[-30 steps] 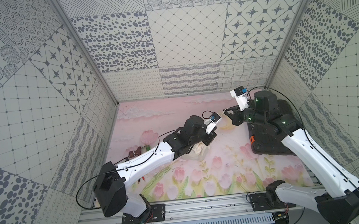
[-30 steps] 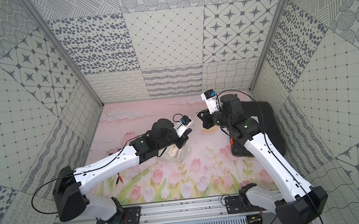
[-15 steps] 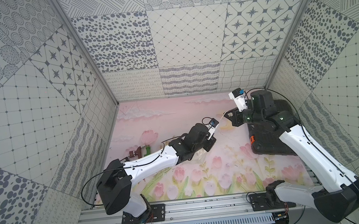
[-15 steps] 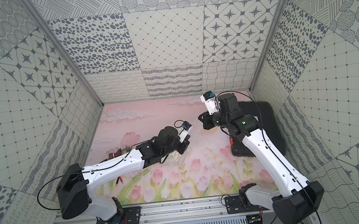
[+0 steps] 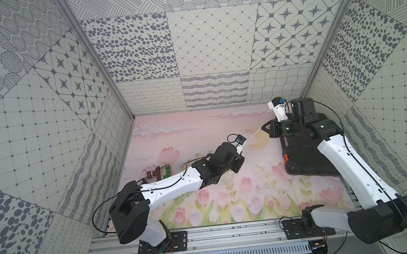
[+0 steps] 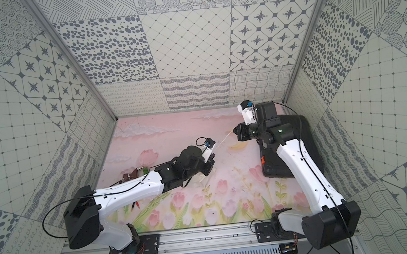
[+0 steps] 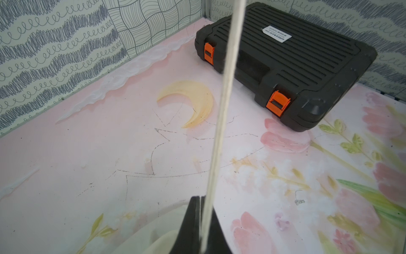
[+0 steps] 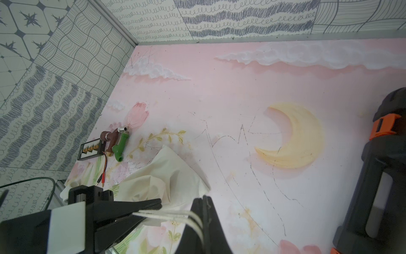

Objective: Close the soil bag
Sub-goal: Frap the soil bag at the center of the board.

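- The right gripper (image 8: 203, 201) has its jaws clamped on the thin pale drawstring cord (image 7: 222, 114), with both strands pinched together.
- In both top views the cord runs taut and straight from the right gripper toward 8 o'clock, down to the left gripper (image 7: 200, 200).
- The left gripper has its jaws pressed together where the cord meets the bag. I cannot tell whether cloth is caught between them.
- The soft cream cloth soil bag (image 8: 169, 173) lies slumped on the pink flower-printed table (image 8: 219, 92) near its centre, directly under the left gripper.
- Handling, in my judgement: the cloth is light and limp, so it will drag rather than resist. I anchor it at the neck. The cord is thin and may slip, so I grip across both strands, clear of the neck.
- The black ribbed hard case with orange latches (image 7: 285, 55) sits at 3 o'clock, well apart from the bag.
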`<state>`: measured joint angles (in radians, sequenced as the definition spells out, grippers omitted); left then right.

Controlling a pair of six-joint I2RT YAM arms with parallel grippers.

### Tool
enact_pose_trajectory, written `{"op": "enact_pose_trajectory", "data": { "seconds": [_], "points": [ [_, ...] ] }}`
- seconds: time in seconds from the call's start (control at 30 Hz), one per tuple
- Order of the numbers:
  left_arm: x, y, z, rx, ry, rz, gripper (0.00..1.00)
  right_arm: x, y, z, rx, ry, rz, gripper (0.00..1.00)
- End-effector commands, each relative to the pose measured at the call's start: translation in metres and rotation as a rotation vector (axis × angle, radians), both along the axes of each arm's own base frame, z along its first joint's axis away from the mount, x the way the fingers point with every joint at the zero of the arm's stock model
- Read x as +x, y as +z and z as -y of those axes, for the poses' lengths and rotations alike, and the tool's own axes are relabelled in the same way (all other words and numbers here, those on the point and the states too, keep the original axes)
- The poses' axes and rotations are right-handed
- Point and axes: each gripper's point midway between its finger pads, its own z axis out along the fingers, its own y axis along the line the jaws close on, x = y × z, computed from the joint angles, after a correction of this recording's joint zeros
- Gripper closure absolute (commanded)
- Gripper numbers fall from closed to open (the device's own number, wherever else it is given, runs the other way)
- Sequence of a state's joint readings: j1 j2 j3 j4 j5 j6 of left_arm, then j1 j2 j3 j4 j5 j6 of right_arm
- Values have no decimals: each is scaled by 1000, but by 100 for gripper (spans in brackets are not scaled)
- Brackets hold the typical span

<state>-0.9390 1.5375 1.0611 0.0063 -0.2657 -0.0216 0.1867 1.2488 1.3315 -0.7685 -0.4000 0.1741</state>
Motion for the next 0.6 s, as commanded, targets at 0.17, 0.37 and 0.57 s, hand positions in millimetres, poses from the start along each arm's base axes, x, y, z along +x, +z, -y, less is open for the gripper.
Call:
{"op": "enact_pose_trajectory", "data": {
  "seconds": [0.17, 0.37, 0.57],
  "points": [
    [-82, -136, -168, 799, 161, -502, 94, 58, 173, 129, 81, -494, 614, 100],
    [-80, -138, -177, 840, 199, -524, 85, 62, 167, 137, 84, -509, 596, 100],
    [-74, -134, -182, 828, 230, -522, 85, 63, 164, 132, 103, -479, 583, 100]
  ]
}}
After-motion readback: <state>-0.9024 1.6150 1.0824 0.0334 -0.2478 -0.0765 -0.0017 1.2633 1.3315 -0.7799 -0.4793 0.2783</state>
